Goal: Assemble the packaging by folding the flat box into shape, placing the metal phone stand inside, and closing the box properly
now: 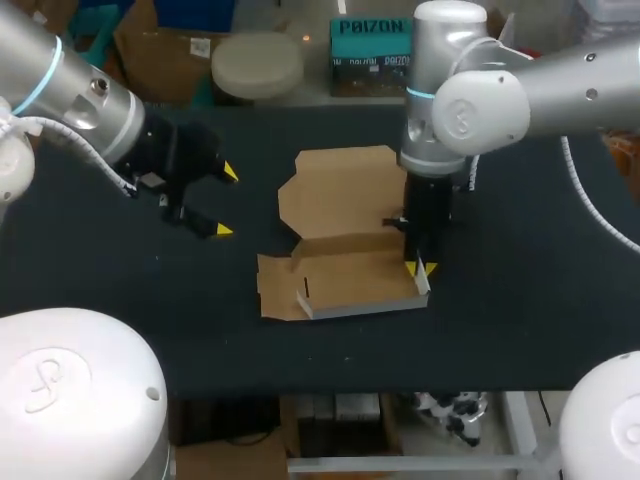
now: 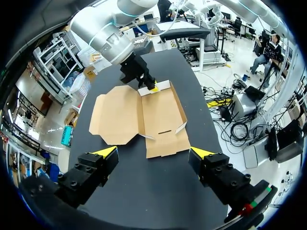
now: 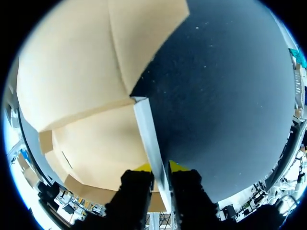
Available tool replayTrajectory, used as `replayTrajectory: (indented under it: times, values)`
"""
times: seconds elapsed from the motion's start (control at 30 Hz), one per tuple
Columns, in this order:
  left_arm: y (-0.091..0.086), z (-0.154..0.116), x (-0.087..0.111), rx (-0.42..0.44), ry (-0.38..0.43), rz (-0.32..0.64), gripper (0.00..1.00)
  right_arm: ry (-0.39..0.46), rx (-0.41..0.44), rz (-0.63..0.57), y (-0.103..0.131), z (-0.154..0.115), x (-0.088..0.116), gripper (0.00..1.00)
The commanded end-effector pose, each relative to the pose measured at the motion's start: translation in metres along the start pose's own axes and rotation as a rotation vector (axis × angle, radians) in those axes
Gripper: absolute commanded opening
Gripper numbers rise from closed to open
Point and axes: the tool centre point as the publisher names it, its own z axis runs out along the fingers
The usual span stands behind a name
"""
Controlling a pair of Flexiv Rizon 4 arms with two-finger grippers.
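Folding step was in hand: your right pincer (image 1: 420, 268) was clenched on the cardboard box's (image 1: 345, 215) side wall (image 3: 148, 129), holding it upright mid-bench (image 1: 530, 300). Your left pincer (image 1: 226, 201) hung released, well apart. Next you'd likely need the remaining flaps raised; no phone stand was visible.

Black table (image 1: 540, 300) — flat cardboard box (image 1: 340, 240) on it

head view: right arm (image 1: 470, 100) is covering the right edge of the box (image 1: 340, 200) | right wrist view: rim is cutting off the box
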Motion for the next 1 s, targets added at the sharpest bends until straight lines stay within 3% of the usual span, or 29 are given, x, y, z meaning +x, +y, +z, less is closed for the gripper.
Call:
replayTrajectory:
  times: [0.03, 0.57, 0.83, 0.87, 0.93, 1.0]
  values:
    - [-0.001, -0.001, 0.0, -0.006, 0.004, -0.001, 1.0, -0.002, -0.095, 0.014, -0.004, 0.002, -0.001, 0.19]
    - [-0.001, -0.001, 0.0, -0.006, 0.004, -0.001, 1.0, -0.022, -0.205, 0.052, 0.0, 0.004, 0.0, 0.17]
    - [-0.001, -0.001, 0.0, -0.006, 0.004, -0.001, 1.0, -0.017, -0.219, 0.048, 0.005, 0.009, 0.001, 0.16]
    - [-0.001, -0.001, 0.0, -0.006, 0.004, -0.001, 1.0, -0.018, -0.217, 0.046, 0.006, 0.01, 0.002, 0.14]
    - [-0.001, -0.001, 0.0, -0.006, 0.004, -0.001, 1.0, -0.022, -0.213, 0.042, 0.008, 0.011, 0.002, 0.0]
    - [-0.001, -0.001, 0.0, -0.006, 0.004, -0.001, 1.0, -0.033, -0.216, 0.037, 0.01, 0.011, 0.002, 0.0]
